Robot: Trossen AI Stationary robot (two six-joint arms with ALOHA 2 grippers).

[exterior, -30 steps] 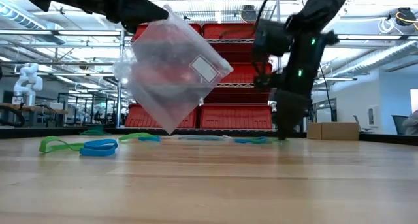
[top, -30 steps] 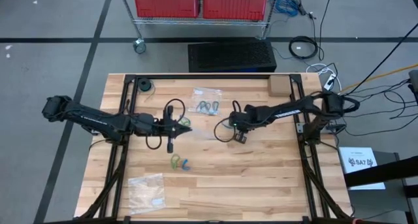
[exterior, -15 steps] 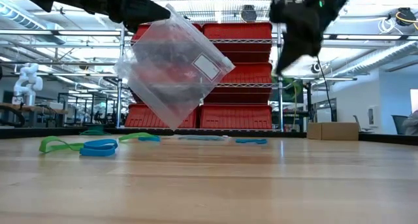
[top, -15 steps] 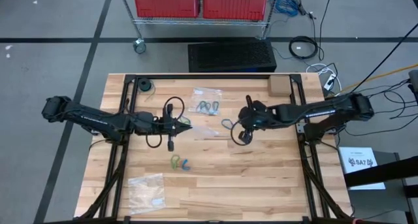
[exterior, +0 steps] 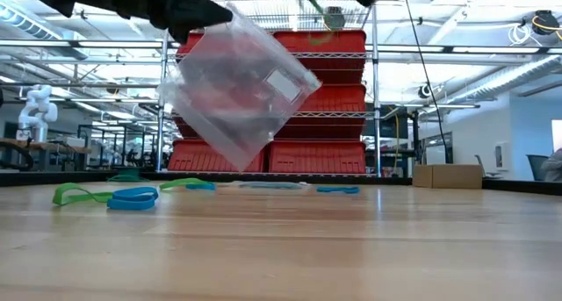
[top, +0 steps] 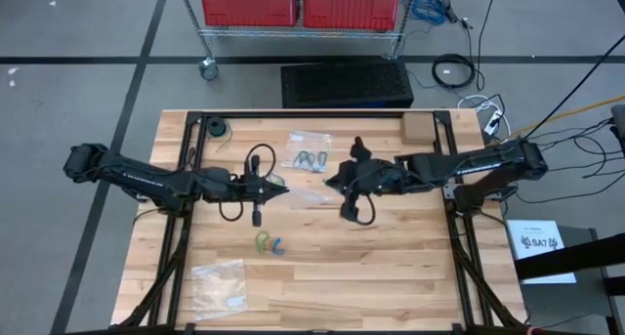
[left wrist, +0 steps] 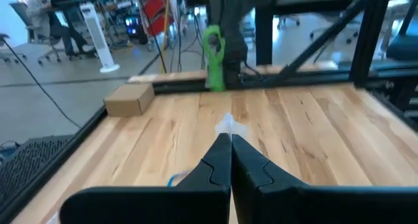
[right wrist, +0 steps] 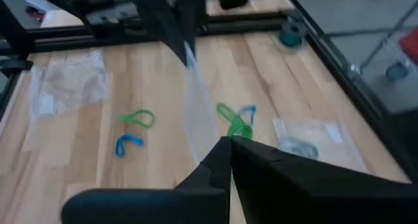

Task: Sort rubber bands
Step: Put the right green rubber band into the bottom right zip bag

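Right gripper (top: 335, 179), centre of high view: fingers pressed together on a green rubber band (left wrist: 213, 57), lifted off the table and moved toward the clear plastic bag (exterior: 235, 89). Left gripper (top: 282, 188): pinching that bag's edge, unmoved. Other rubber bands (top: 270, 243) lie lower centre; bagging looks next.

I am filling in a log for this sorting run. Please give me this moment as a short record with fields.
left gripper: shut on a clear bag, held up above the table
right gripper: shut on a green band, raised beside the bag
loose bands: green and blue on the table near its middle
other bags: one with bands inside at the far side, one at the near left
box: far right corner
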